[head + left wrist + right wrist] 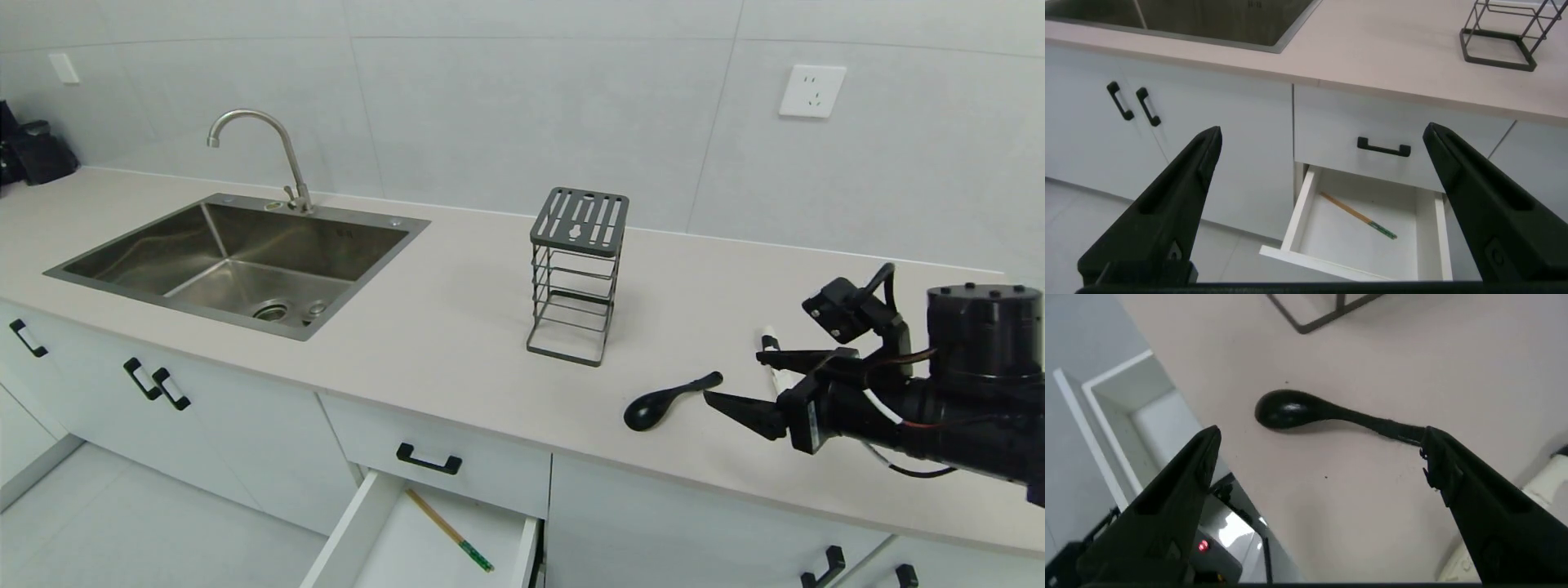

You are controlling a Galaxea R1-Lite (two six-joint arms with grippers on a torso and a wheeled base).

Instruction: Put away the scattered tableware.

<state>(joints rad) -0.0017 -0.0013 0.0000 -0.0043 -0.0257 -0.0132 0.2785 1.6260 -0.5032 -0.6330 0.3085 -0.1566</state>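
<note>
A black spoon [669, 400] lies on the beige counter [457, 327] near its front edge, bowl pointing left. My right gripper [735, 376] hovers open just right of the spoon's handle. In the right wrist view the spoon [1290, 410] lies on the counter between the spread fingers of the right gripper [1320, 439]. A white utensil with a dark tip [769, 343] lies behind that gripper, partly hidden. Below the counter an open drawer [384, 539] holds one chopstick [449, 531]. My left gripper [1323, 135] is open in front of the drawer [1298, 220] with the chopstick [1360, 216].
A dark wire rack [575, 278] stands upright mid-counter, left of the spoon. A steel sink [237, 261] with a faucet [282, 155] takes up the counter's left part. Cabinet doors with black handles [155, 384] sit under it. A wall socket [811, 91] is at the back right.
</note>
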